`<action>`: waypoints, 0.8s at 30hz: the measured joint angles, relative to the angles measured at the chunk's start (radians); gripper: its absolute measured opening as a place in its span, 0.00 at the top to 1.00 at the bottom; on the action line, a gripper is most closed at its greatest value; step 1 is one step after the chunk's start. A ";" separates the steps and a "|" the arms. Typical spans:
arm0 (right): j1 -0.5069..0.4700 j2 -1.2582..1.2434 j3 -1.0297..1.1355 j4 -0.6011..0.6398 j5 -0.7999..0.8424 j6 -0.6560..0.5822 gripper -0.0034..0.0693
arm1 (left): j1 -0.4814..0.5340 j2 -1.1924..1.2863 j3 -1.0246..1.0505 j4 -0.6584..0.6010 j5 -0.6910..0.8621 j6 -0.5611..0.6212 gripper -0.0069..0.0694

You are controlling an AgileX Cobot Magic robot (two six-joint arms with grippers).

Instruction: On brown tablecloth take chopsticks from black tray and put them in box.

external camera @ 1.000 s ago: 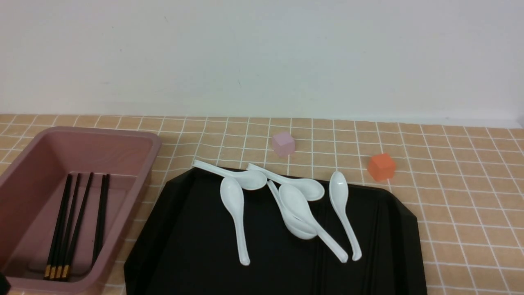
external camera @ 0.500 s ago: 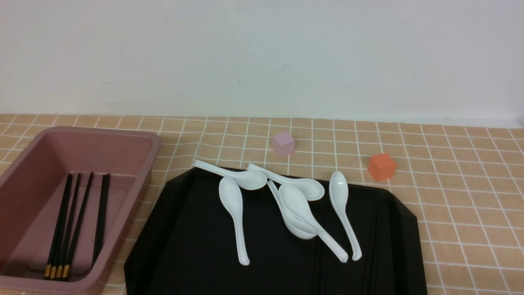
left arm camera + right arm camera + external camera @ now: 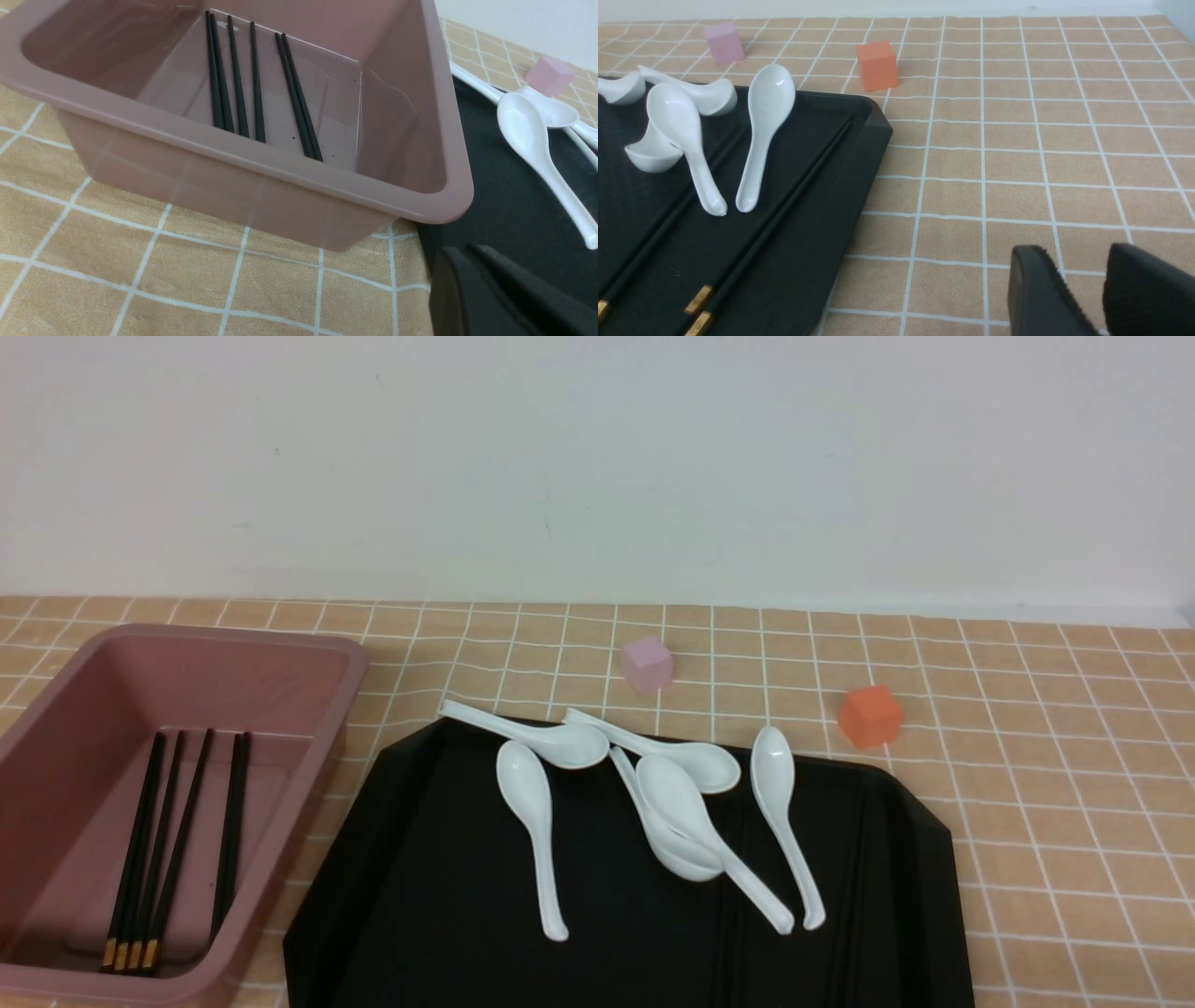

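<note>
Lying lengthwise in box (image 3: pixel 308 653), chopsticks (image 3: pixel 177 831) gold ends near, left tool (image 3: pixel 472 261) together, right tool (image 3: pixel 1083 280) apart.

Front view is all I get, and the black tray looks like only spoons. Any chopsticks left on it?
Observer: Yes, the right wrist view shows glossy black chopsticks with gold bands lying on the flat black tray beside the white ceramic spoons.
Operator: Where are the robot's hands?
Observer: The left tool is shut and empty, low beside the deep pink plastic box.
Operator: The other?
Observer: The right tool, jaws apart, hangs empty over the brown checked tablecloth.
</note>
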 joint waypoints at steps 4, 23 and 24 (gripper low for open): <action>0.000 0.000 0.000 0.000 0.000 0.000 0.62 | 0.000 0.000 0.000 0.000 0.000 0.000 0.89; 0.000 0.000 0.000 0.000 0.000 0.000 0.62 | 0.000 0.000 0.000 0.002 0.000 0.000 0.87; 0.000 0.000 0.000 0.000 0.000 0.000 0.62 | 0.000 0.000 0.000 0.002 0.000 0.000 0.87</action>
